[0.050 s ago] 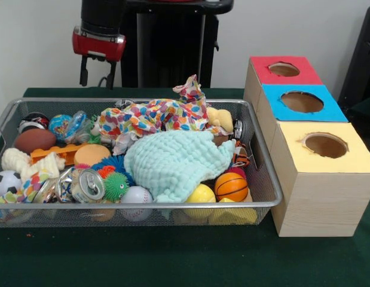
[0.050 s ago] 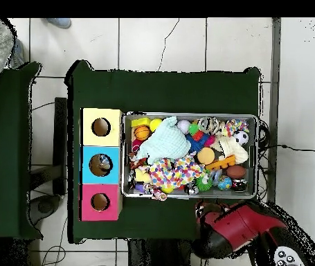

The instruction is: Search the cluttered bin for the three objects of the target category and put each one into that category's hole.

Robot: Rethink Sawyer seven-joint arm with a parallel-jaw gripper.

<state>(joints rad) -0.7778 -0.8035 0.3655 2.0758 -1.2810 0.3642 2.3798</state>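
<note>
Pincer [image 1: 98,75] seen raised above far edge of wire bin [image 1: 265,179], two dark prongs hanging below red wrist; released, prongs apart. Nothing seen held.

Bin packed below and forward of pincer. Mint cloth [image 1: 173,162] spread over middle, patterned cloth [image 1: 152,116] behind it. Basketball [image 1: 231,186], yellow ball [image 1: 201,194], baseball [image 1: 135,195] lodged at front wall, far from pincer. Soccer ball [image 1: 5,182] at opposite end.

Three holed boxes set beside bin on table [image 1: 173,257]: red box [image 1: 283,70], blue box [image 1: 301,103], yellow box [image 1: 325,146].
</note>
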